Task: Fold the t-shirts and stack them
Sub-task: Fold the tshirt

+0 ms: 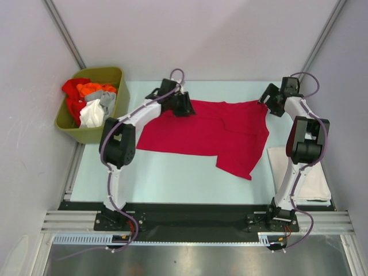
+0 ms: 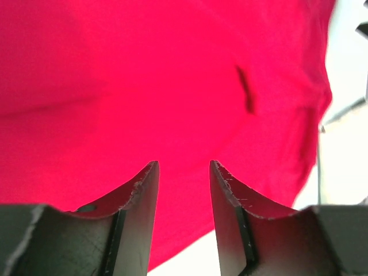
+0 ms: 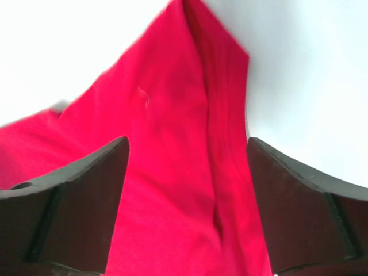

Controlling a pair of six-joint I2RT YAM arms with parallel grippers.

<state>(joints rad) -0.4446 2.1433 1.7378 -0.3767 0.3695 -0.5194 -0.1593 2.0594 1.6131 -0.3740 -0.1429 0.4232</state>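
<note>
Top external, far left: olive bin at the far-left corner of the table, stuffed with crumpled shirts in red, orange, grey and white, heaped above the rim.

Next along: left claw low over the far part of the red shirt, well in from its left edge, its forearm crossing that edge and hiding part of it. From the left wrist: black fingers parted with a clear gap, nothing pinched, crimson cloth filling almost the whole view beyond them. One short dark mark on the fabric, too small to identify.

Middle: red shirt plain and crimson, spread across the far half of the table. Mostly flat, lightly creased. One layer doubled over on the right half, and a flap reaching toward the near edge at lower right.

Further right: right claw at the shirt's far-right corner. From the right wrist: fingers spread wide, gripping nothing, with a raised fold of red cloth running up between them underneath. Contact with the cloth impossible to tell.

Far right: off-white shirt folded flat by the table's right edge, just beside the red flap, partly hidden behind the right arm.
</note>
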